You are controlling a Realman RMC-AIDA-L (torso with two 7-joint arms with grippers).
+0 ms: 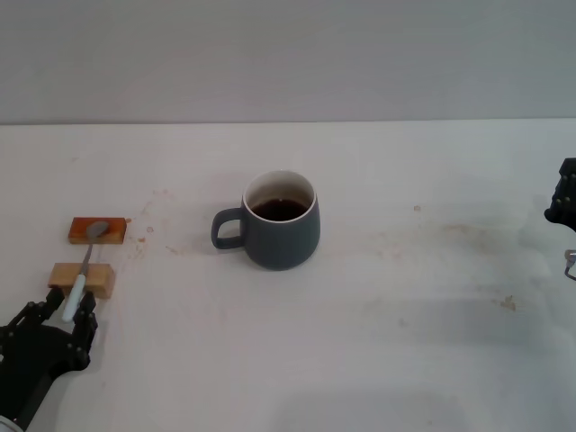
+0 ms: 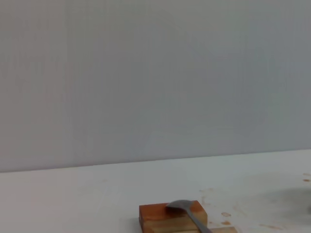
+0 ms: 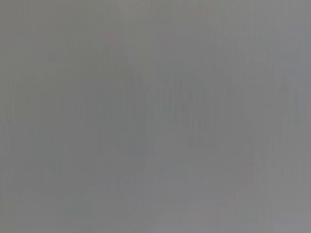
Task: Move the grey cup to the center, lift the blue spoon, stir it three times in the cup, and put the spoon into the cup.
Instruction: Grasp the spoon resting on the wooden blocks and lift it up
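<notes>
1. Left end effector (image 1: 67,317): we log it at the near left corner of the desk (image 1: 405,297), black fingers (image 1: 87,317) on either side of the pale handle end of the blue spoon. We cannot tell whether they press the handle or only flank it.
2. Blue spoon (image 1: 83,274): long axis runs from the near edge toward the far wall, tilted slightly. Its grey metal bowl points away from the robot and rests on the orange-brown block (image 1: 97,231); the neck crosses the tan block (image 1: 82,279); the light-blue handle end points at the left end effector. In the left wrist view we see only the bowl and part of the neck (image 2: 187,209); the handle is cut off at the picture's edge.
3. Grey cup (image 1: 281,223): upright near the middle of the desk, well apart from the spoon, loop handle turned toward the robot's left. We note a cream rim and inside, holding dark liquid (image 1: 278,210).
4. Blocks: the orange-brown one lies farther from the robot, the tan one just nearer; in the left wrist view (image 2: 171,213) the tan one is mostly cut off.
5. Right end effector (image 1: 563,200): at the right edge of the head view, mostly cropped. We cannot tell its state.
6. Right wrist view: plain grey, nothing to make out.
7. Desk surface: faint brownish stains between the blocks and the cup and to the cup's right.
</notes>
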